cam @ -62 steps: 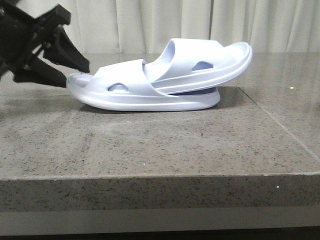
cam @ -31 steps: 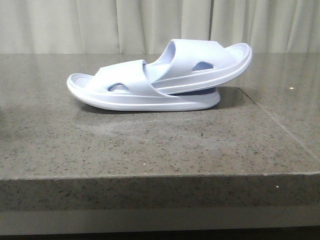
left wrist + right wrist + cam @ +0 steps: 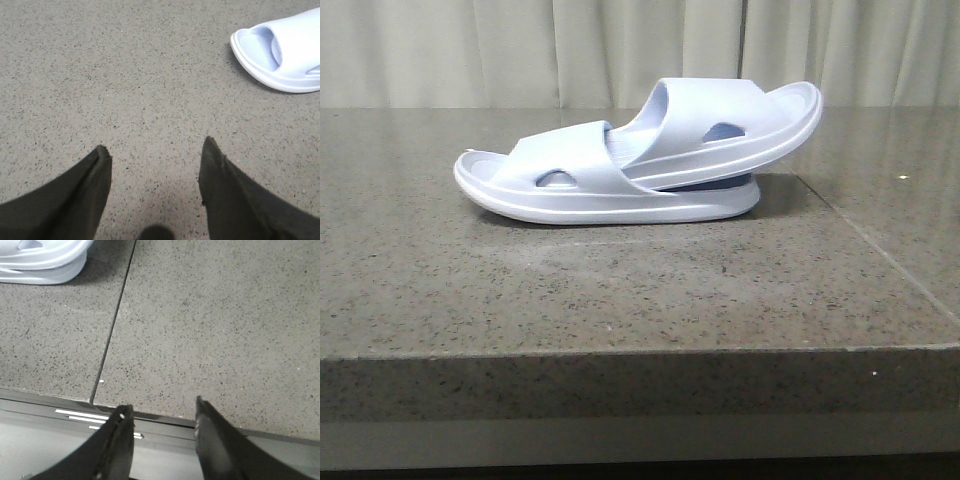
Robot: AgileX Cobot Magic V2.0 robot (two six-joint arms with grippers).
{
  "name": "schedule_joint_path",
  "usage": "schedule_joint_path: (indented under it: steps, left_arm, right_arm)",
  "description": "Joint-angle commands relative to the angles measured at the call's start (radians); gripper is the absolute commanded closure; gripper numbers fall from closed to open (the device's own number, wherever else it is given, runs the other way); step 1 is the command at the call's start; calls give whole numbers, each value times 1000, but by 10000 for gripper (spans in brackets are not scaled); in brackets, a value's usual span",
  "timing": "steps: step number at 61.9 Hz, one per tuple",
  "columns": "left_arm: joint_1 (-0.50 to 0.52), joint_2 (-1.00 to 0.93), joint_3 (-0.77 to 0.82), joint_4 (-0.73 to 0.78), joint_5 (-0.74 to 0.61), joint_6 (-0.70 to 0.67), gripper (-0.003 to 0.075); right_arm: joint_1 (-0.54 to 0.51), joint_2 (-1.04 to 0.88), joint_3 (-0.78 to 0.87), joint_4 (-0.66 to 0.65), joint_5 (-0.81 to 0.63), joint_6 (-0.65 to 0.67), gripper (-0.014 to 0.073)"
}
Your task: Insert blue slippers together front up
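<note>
Both of your pincers stand released and grasp nothing: left pincer (image 3: 155, 152) above bare table (image 3: 125, 75), right pincer (image 3: 162, 412) at its edge, slippers (image 3: 640, 160) nested apart.

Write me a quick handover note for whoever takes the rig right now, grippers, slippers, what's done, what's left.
Left gripper: open, empty, over bare countertop, lower slipper's end nearby.
Right gripper: open, empty, near the countertop's edge.
Blue slippers: nested on the countertop, upper slipper tucked under the strap of the lower slipper, tilted up on the right.
Done: insertion looks complete.
Left: apparently only confirming the fit.
</note>
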Motion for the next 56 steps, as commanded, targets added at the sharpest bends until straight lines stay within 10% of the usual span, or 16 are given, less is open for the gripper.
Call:
schedule_joint_path:
  steps: [1,11,27,56]
  left_arm:
    - [-6,-44,-4,3,-96,-9,329]
    - [-6,-65,13,-1,-125,-9,445]
    - [-6,-63,13,-4,-132,-9,741]
    - [-6,-63,13,-6,-134,-9,741]
  right_arm:
    - [0,-30,-1,-2,-90,0,263]
    - [0,-64,24,-2,-127,0,310]
    - [0,-64,26,-2,-127,0,701]
    - [0,-60,28,-2,-96,0,712]
